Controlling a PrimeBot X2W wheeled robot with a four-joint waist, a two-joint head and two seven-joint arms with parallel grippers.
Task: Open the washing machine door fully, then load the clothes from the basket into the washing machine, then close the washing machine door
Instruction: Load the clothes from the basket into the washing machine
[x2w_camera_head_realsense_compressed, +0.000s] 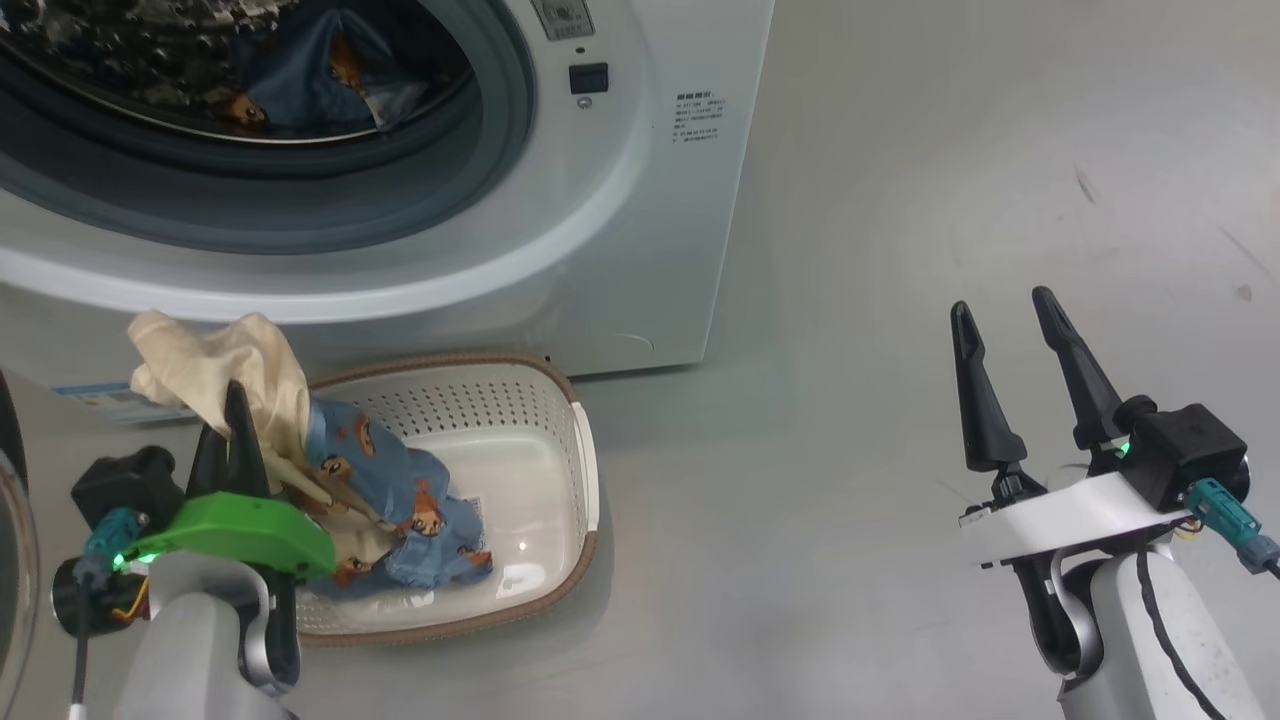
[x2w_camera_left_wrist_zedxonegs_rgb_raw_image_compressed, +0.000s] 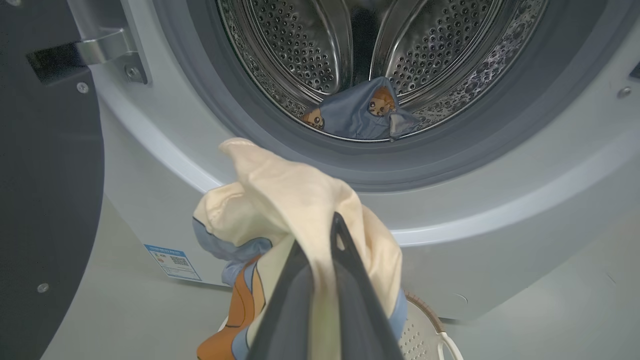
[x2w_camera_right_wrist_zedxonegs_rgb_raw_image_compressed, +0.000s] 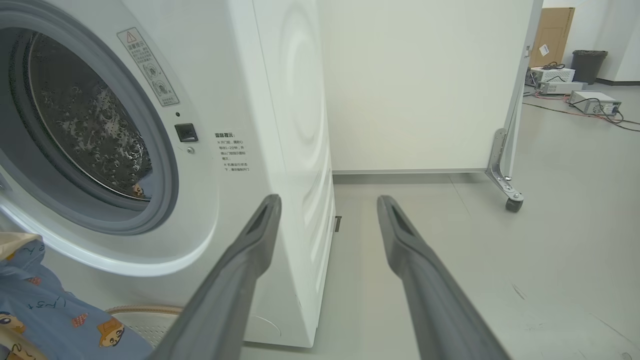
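The left gripper is seen clenched on the cream-beige part of the clothes, which is pinched between its two dark fingers and held up above the basket. From the grip the blue printed part is draped down to the right into the basket, where its lower end is laid on the basket's bottom. In the left wrist view the cream cloth is seen folded over and beyond the closed fingertips, just in front of the lower rim of the washing machine opening. The washing machine door is swung open at the left of that view. A further blue printed piece is seen lying at the bottom of the steel drum. The right gripper is released, its jaws spread wide with nothing held or touched; it is kept over the bare floor, well apart from the basket and to the right of the machine
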